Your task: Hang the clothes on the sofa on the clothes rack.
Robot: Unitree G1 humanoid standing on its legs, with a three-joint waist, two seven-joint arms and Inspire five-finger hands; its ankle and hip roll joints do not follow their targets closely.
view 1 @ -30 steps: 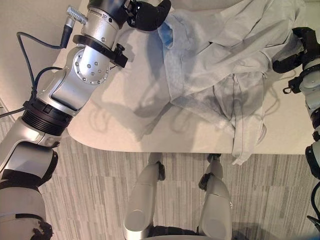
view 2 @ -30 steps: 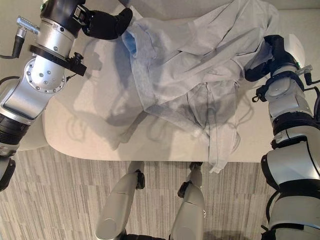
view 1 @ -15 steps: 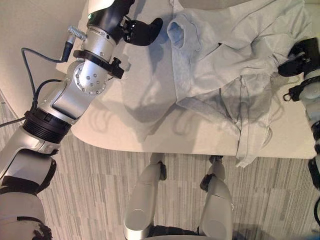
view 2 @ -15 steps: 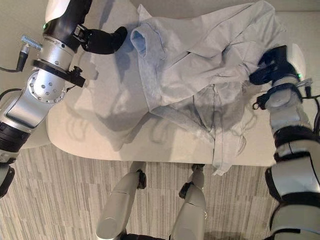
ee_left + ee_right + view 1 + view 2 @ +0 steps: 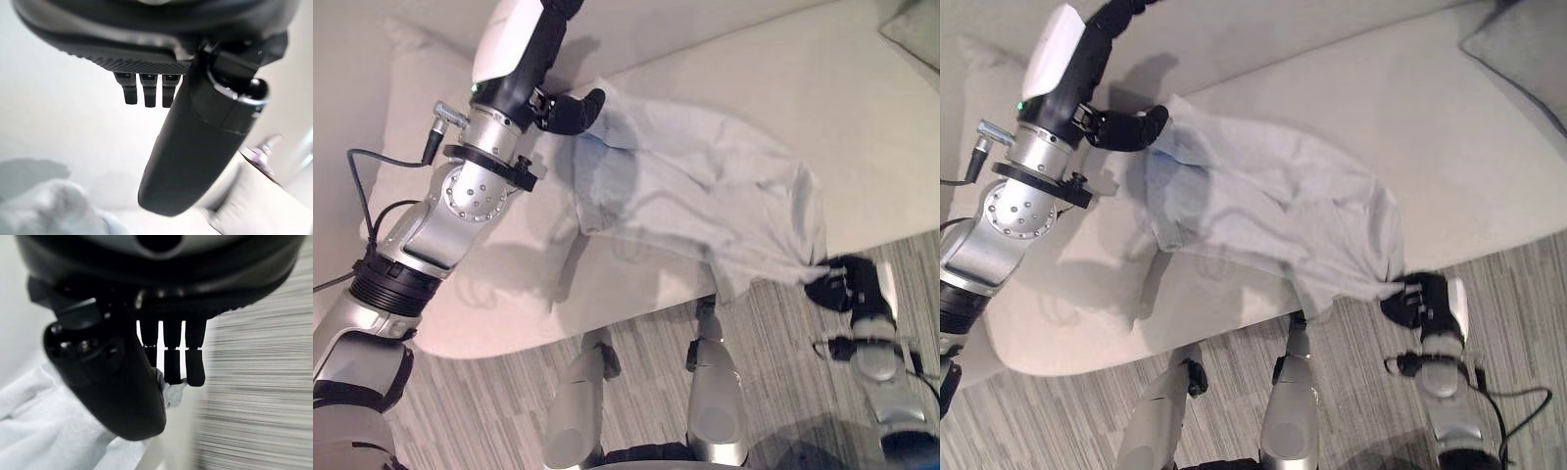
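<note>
Between both hands [image 5: 570, 110] [image 5: 837, 287], right fingers pinching one end, the garment [image 5: 705, 201] now lies spread out, mostly on the sofa [image 5: 862, 127].

Clearance around the sofa

Pale grey garment [image 5: 705, 201] spans the beige sofa [image 5: 862, 147] seat; striped grey floor [image 5: 1528, 294] beside it lies open.

One pale grey garment [image 5: 705, 201] lies spread on one cream sofa [image 5: 862, 127]. One grey cushion [image 5: 1528, 49] sits at the sofa's far right corner. Two dark hands show: left hand [image 5: 570, 110], right hand [image 5: 842, 286].
</note>
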